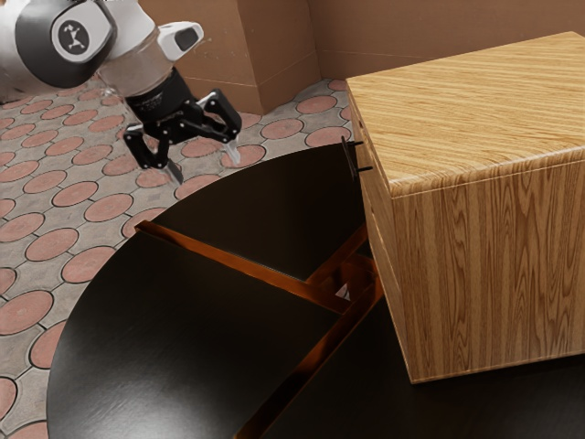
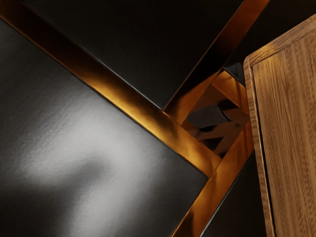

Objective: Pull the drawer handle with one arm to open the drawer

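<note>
A round black table [image 1: 183,338] is taking up most of the exterior view, its top split into panels by shiny copper strips [image 1: 247,270] that are meeting near the middle. In the wrist view the same table [image 2: 74,148] and strips [image 2: 123,98] are lying straight below the hand. A wooden cabinet [image 1: 475,183] is sitting on the table at about 3 o'clock from the table's centre, and in the wrist view one corner of it [image 2: 291,123] is showing beside the crossing of the strips.

Around the table, a floor [image 1: 55,183] of reddish oval tiles is spreading toward 9 and 10 o'clock, with a brown wall [image 1: 411,27] behind at 12.

The white arm [image 1: 82,37] is coming in from 10 o'clock. Its black gripper [image 1: 203,157] is hanging in the air over the table's far edge — fingers spread wide, holding nothing, touching nothing.

The drawer handle [image 1: 352,157] (a small thin black piece) is sticking out from the upper part of the cabinet's face that is turned toward the gripper. It is lying at 3 o'clock from the gripper and well apart from it. The drawer front behind it is looking flush with the cabinet — shut, as far as can be seen.
</note>
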`<control>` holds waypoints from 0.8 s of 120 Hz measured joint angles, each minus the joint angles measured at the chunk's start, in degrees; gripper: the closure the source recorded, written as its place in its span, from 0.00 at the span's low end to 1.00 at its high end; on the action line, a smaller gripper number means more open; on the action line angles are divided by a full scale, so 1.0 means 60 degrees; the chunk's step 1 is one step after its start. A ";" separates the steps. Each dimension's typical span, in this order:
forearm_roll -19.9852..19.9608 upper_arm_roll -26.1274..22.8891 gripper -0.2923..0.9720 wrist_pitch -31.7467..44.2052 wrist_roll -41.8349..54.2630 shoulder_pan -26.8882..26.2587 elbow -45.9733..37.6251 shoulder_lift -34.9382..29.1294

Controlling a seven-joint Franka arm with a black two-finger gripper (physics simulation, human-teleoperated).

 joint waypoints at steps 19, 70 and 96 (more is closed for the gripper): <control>-0.0519 -0.0069 0.23 0.1120 -0.0732 -0.0709 0.0066 0.0319; -0.1020 -0.0202 0.23 0.2462 -0.1940 -0.0754 -0.0013 0.0456; -0.1151 -0.0222 0.23 0.2943 -0.2298 -0.1073 -0.0078 0.0649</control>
